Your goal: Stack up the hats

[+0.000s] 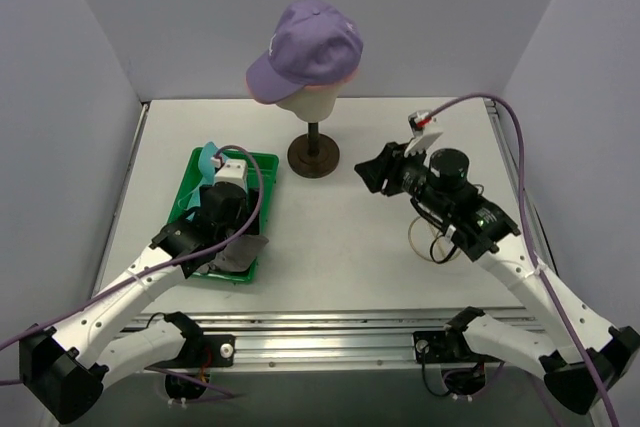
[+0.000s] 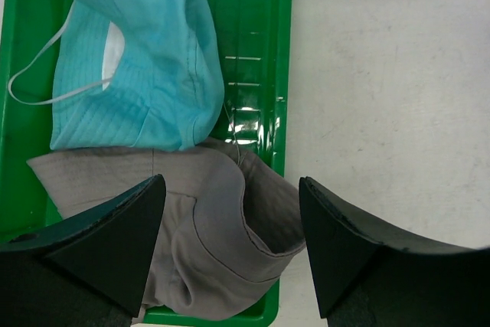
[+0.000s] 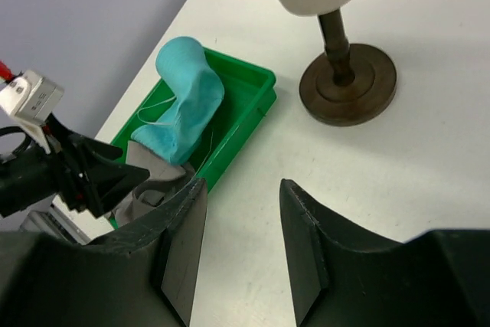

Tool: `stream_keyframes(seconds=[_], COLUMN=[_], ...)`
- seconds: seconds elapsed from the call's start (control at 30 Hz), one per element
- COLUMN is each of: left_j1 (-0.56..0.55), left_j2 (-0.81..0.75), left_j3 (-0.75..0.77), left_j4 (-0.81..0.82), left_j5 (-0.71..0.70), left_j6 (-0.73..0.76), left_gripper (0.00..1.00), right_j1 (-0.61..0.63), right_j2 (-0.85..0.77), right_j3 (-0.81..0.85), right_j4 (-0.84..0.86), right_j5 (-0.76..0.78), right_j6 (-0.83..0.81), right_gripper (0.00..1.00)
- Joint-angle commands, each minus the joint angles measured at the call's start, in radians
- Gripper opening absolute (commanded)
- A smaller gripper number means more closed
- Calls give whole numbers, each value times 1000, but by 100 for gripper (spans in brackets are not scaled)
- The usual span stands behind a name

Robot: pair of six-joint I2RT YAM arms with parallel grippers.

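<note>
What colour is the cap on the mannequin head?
The cap is lavender, seen best in the top external view.

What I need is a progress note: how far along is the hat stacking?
Done: the lavender cap sits on the mannequin head, a pink edge beneath it. In hand: nothing; the open left gripper hovers over the grey hat. Left: grey hat and teal hat, in the green tray.

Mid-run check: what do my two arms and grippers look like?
The left arm and right arm have white links and black joints. Left gripper and right gripper: black wedge-shaped fingers. Purple cables run along both.
</note>
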State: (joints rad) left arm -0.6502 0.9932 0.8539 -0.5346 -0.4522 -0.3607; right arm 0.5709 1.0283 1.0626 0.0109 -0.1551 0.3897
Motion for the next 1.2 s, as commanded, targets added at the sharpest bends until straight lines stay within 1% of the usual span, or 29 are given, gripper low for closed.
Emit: stream_keyframes(seconds=[0.0,0.1,0.13,0.2,0.27,0.5,0.53,0.6,0.63,0.67,0.7,0.73,0.77,0.8,0.83,0.9,0.93,1.0,1.07,1.17], left_j1=[-5,-5,-6,-5,-6,-6,-6,-5,-2,7,53,93,140,258,311,392,440,452,448,440], left_j2=[-22,-44,-45,-38,-28,-59,-60,-42,-36,-18,-8,1,25,41,56,119,142,221,296,356], left_j3=[-30,-53,-55,-44,-39,-90,-88,-55,-23,-10,-1,20,31,42,68,95,111,166,221,244], left_j4=[47,85,73,6,-16,33,25,-28,-24,34,71,108,166,186,203,232,235,213,173,165], left_j5=[-34,78,96,81,63,125,103,0,-94,-106,-89,-1,54,123,264,354,439,501,523,520], left_j6=[-24,14,20,5,-26,-46,-47,-55,-34,-6,20,61,68,69,69,63,60,83,91,104], left_gripper=[79,79,79,79,79,78,78,78,79,80,80,81,81,81,80,79,79,79,79,79], right_j1=[29,44,43,46,47,50,50,50,53,53,55,57,60,60,61,64,66,72,75,80], right_j2=[-115,-178,-186,-197,-200,-209,-212,-223,-226,-229,-231,-231,-228,-226,-224,-226,-229,-234,-234,-234], right_j3=[-146,-208,-231,-242,-254,-283,-286,-297,-302,-306,-320,-326,-331,-334,-335,-337,-345,-349,-346,-343], right_j4=[129,144,140,117,113,107,109,118,123,135,144,156,158,159,159,164,178,190,196,198], right_j5=[22,20,20,19,9,5,3,3,2,0,-3,-6,-11,-14,-14,-21,-24,-35,-38,-37], right_j6=[69,72,63,55,48,29,29,34,37,38,44,44,44,46,46,47,51,54,54,51], right_gripper=[39,40,40,40,40,40,40,40,40,40,40,40,40,40,40,40,40,41,41,41])
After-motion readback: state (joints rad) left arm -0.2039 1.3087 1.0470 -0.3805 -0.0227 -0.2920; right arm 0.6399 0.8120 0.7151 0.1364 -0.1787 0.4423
